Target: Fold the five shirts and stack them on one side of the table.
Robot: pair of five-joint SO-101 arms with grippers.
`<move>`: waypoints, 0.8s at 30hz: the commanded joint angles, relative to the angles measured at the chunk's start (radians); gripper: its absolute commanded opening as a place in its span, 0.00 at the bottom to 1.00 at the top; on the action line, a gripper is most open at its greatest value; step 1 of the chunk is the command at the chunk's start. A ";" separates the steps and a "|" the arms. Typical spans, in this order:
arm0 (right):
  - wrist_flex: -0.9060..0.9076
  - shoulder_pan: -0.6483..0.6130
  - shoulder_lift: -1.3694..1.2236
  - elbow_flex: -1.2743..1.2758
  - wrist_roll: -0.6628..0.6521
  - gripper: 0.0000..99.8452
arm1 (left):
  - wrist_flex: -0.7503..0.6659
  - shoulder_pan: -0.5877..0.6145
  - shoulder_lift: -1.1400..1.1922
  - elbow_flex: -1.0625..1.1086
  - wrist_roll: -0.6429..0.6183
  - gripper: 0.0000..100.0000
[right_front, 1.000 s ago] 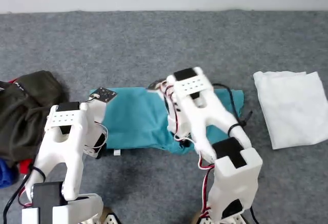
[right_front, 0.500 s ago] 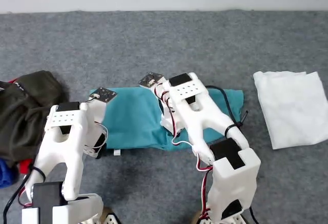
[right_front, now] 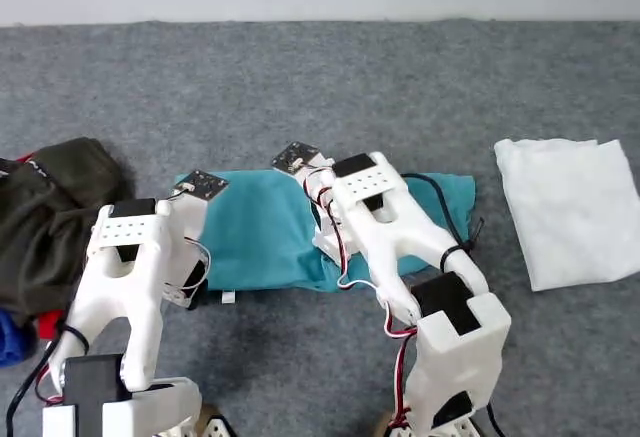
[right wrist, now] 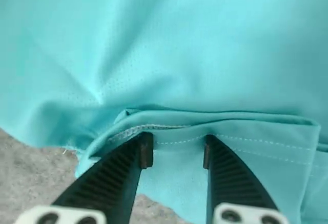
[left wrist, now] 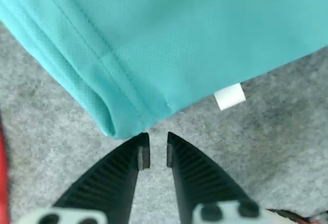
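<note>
Teal shirt (right_front: 260,227): lies flat at the middle of the grey table (right_front: 350,87), folded into a long band. Its long axis runs side to side across the high view, and one end reaches toward the white shirt (right_front: 565,207). A small white tag (left wrist: 229,96) sticks out from its near edge, close to the left-hand corner. White shirt: folded to a rough rectangle, flat on the right side of the table, apart from the teal one and with nothing on it. Heap of dark clothes (right_front: 50,207): unfolded and bunched at the left edge of the table, mostly olive-black cloth, with a bit of red and a bit of blue showing at its near side. Left gripper (left wrist: 154,149): low over bare table just off the teal shirt's near left corner, where the stitched hem folds round. Its jaws stand a narrow slit apart with nothing between them. Right gripper (right wrist: 174,149): over the middle of the teal shirt, down at a doubled, stitched hem. Its jaws are well apart, both tips at the cloth, and the fold lies across the gap.
</note>
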State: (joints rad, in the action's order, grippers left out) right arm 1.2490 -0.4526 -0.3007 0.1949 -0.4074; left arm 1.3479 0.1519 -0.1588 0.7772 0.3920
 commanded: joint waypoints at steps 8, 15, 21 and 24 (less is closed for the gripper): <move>0.286 0.004 0.286 -0.054 0.000 0.18 | -0.002 -0.008 -0.034 0.002 0.011 0.06; 0.277 -0.071 0.289 0.029 0.009 0.18 | -0.002 -0.008 -0.034 0.002 0.011 0.06; 0.165 -0.154 0.289 0.091 0.086 0.18 | -0.002 -0.008 -0.034 0.002 0.011 0.06; 0.096 -0.145 0.288 0.091 0.087 0.18 | -0.002 -0.008 -0.034 0.002 0.011 0.06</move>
State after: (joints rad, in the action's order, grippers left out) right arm 1.4024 -0.5969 -0.0614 0.2885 -0.3337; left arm 1.3479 0.1519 -0.1588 0.7772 0.3920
